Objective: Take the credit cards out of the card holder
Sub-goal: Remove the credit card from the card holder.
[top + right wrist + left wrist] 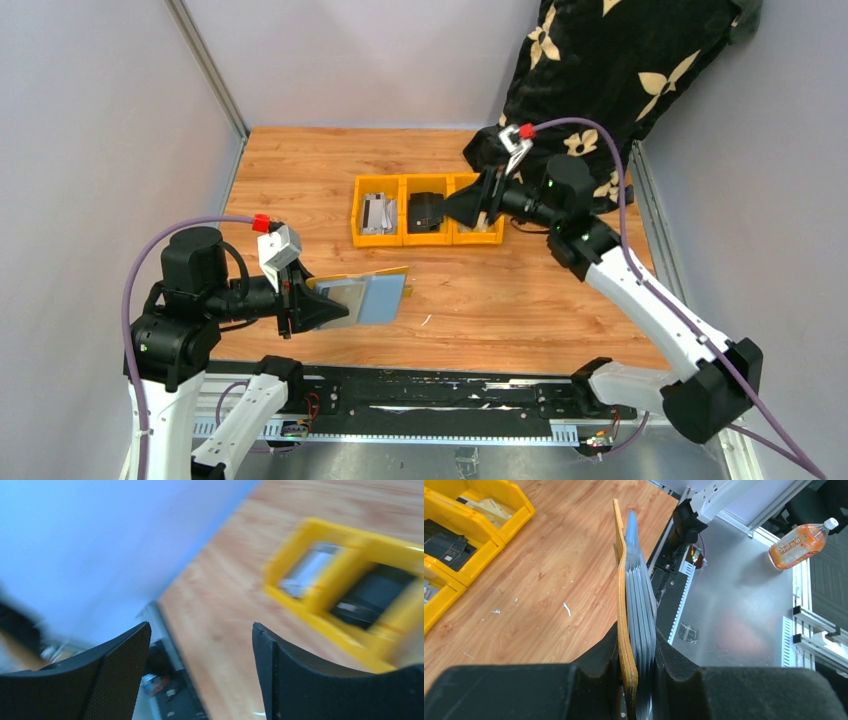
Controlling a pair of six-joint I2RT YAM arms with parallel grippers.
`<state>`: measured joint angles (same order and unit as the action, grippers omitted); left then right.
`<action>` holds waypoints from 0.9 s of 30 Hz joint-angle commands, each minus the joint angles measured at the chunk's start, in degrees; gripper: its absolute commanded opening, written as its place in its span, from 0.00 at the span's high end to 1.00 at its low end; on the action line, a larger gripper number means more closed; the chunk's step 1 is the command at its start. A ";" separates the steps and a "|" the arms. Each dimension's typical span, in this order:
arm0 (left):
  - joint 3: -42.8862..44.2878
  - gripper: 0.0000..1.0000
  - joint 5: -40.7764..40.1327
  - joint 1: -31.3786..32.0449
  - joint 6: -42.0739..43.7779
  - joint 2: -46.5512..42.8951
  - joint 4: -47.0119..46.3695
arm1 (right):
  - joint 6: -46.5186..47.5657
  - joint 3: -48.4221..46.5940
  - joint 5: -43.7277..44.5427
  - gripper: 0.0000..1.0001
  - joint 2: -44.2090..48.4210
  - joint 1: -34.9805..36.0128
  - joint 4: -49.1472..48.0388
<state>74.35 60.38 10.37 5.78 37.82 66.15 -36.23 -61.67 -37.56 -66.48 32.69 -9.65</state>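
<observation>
Left jaws are pinched on the card holder [622, 580], holding it up off the surface [500, 300] at the near-left corner, with the credit cards [640, 600] stacked against the face that looks back toward my bases. Right jaws are spread wide with nothing between them, hanging over the rightmost of the yellow bins [402, 212] at the far side, so well apart from the holder. The bit that matters imo: the holder's long axis sticks straight out of my left jaws toward the middle of the surface, and one pale blue card sits near the free end. So the open edge faces my right arm, which is the farther one but the only free one, and from those jaws the holder lies toward the near-left. I'd guess the pull has to run along that axis. Stuff I can't make out: the right wrist view is smeared and doesn't show the holder at all, I can't count the cards, the bottom of the stack is buried in my left jaws, and my right arm covers that last bin.
</observation>
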 commanded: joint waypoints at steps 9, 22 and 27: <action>-0.17 1.00 3.69 0.35 -0.16 0.21 -0.92 | -1.01 -0.77 -11.26 0.18 0.99 22.77 -12.64; 0.34 1.00 5.41 0.35 -0.68 -0.35 -0.91 | 11.50 -9.21 -7.10 0.44 -4.75 28.74 3.48; 0.48 1.00 5.43 0.35 -0.66 -0.21 -0.93 | 10.41 -9.59 -4.94 0.87 -6.59 28.84 3.92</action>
<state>74.22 64.14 10.37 5.52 37.85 66.46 -26.33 -69.60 -44.56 -71.81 60.77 -7.40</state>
